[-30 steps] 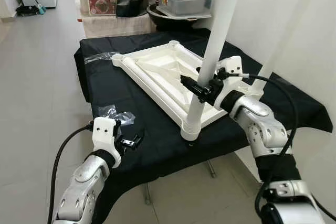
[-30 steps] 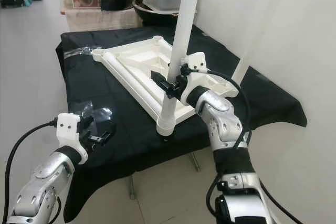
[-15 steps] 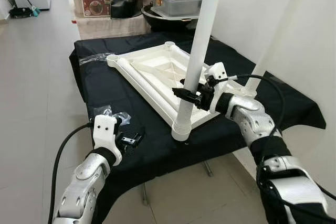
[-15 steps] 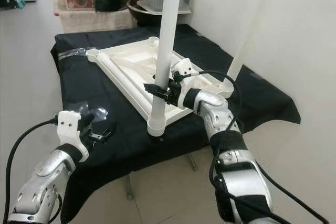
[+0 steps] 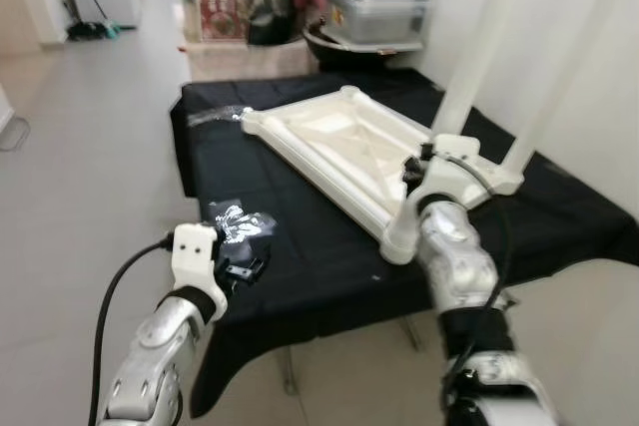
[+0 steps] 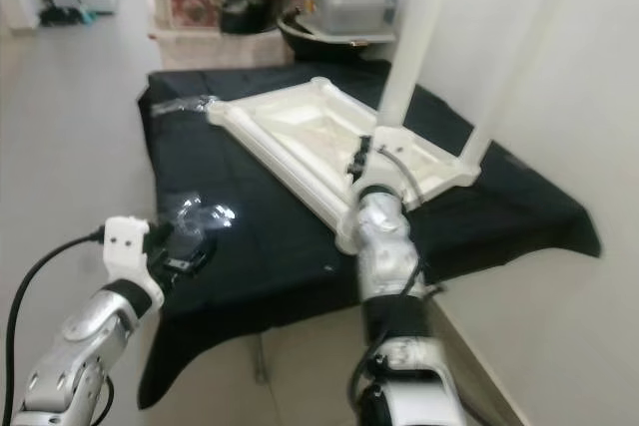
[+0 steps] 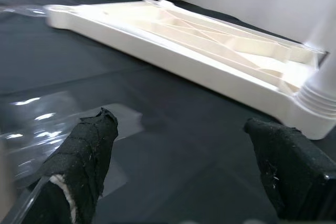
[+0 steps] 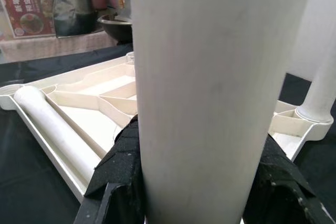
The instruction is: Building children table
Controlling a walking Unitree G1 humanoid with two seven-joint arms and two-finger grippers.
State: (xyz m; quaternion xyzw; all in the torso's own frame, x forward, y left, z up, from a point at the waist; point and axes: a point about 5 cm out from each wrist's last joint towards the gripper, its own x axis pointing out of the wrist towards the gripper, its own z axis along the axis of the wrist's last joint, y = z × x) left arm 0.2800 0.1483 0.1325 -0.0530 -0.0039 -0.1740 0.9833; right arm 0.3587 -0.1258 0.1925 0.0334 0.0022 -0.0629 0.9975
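On the black counter (image 5: 329,266) lies the upturned tabletop (image 5: 349,142); the right gripper (image 8: 197,182) grasps an upright leg (image 5: 477,57) at its near corner, the left gripper (image 7: 184,161) hovers released by plastic wrap (image 5: 240,221)

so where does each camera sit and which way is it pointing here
Left eye view: on the head, looking forward and down at the upturned white tabletop on the black cloth; both silver arms show.
Right eye view: its stereo twin, same scene.
Left wrist view: along the open left claw held low over the cloth, toward the tabletop and clear plastic bag.
Right wrist view: along the right claw clamped around the upright white table leg.
Both wrist views share the tabletop.
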